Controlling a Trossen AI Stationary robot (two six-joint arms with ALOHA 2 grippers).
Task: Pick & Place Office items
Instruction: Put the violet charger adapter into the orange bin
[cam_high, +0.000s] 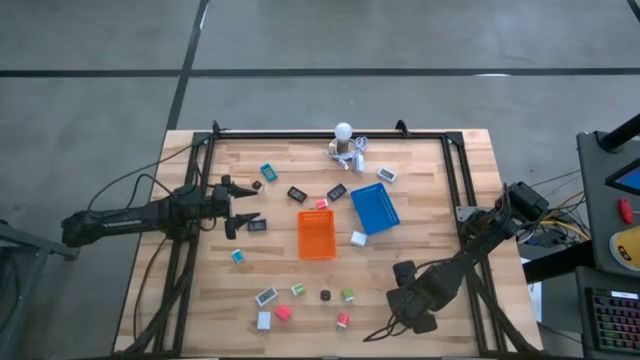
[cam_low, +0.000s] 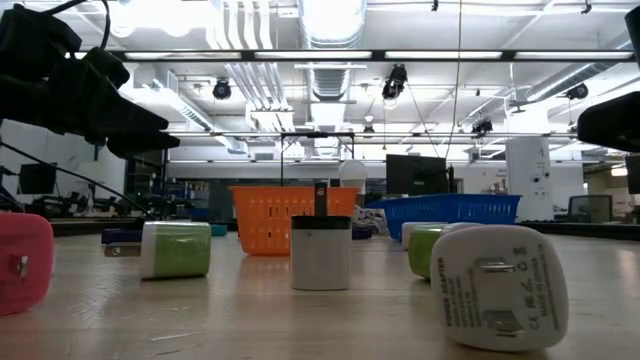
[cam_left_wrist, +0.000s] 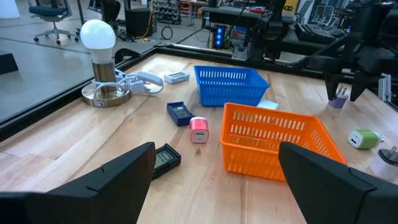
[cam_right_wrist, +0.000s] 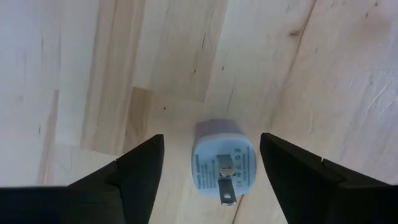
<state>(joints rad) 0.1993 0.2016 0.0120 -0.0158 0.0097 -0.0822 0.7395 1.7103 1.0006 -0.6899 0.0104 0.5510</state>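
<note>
A small white plug adapter (cam_right_wrist: 222, 163) lies on the wooden table with its two metal prongs up. My right gripper (cam_right_wrist: 211, 138) points down over it, open, one finger on either side, neither touching it. In the high view this gripper (cam_high: 404, 273) stands near the table's right front and hides the adapter. Other office items lie scattered: green (cam_high: 347, 294), red (cam_high: 343, 319), black (cam_high: 325, 295) and teal (cam_high: 268, 171) pieces. My left gripper (cam_high: 248, 207) waits open at the table's left side, pointing toward the trays.
An orange tray (cam_high: 317, 235) and a blue tray (cam_high: 375, 208) stand mid-table. A white round-bulbed lamp with cables (cam_high: 346, 145) stands at the far edge. A black frame rail (cam_high: 455, 180) runs along the table's sides. Bare wood lies around the adapter.
</note>
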